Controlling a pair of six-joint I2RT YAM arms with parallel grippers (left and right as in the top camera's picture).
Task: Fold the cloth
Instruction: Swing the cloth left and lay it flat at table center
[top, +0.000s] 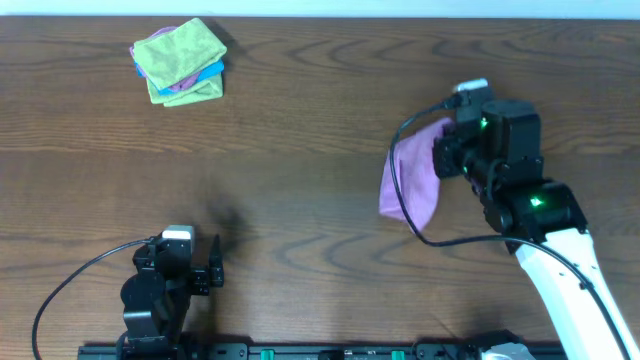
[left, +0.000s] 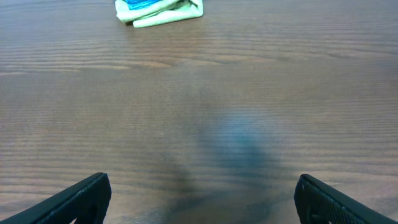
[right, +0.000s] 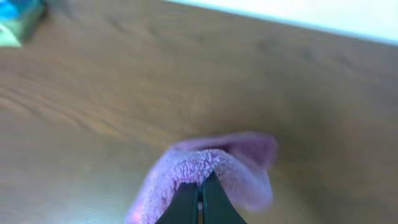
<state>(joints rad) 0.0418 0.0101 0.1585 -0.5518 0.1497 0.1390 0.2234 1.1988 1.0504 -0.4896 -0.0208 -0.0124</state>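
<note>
Hanging from the right gripper (right: 200, 200), the lilac cloth (top: 410, 185) droops in a bunched fold over the right half of the wooden table (top: 300, 150). The jaws are pinched together on its upper edge. Whether its lower end touches the wood cannot be told. A black cable (top: 394, 165) from the right arm loops across the cloth in the overhead view. Well apart, near the far left corner, sits a stack of folded cloths (top: 180, 62), lime-green on top with blue and some pink showing beneath. The left gripper (left: 202, 199) sits low at the front left, its jaws spread wide.
</note>
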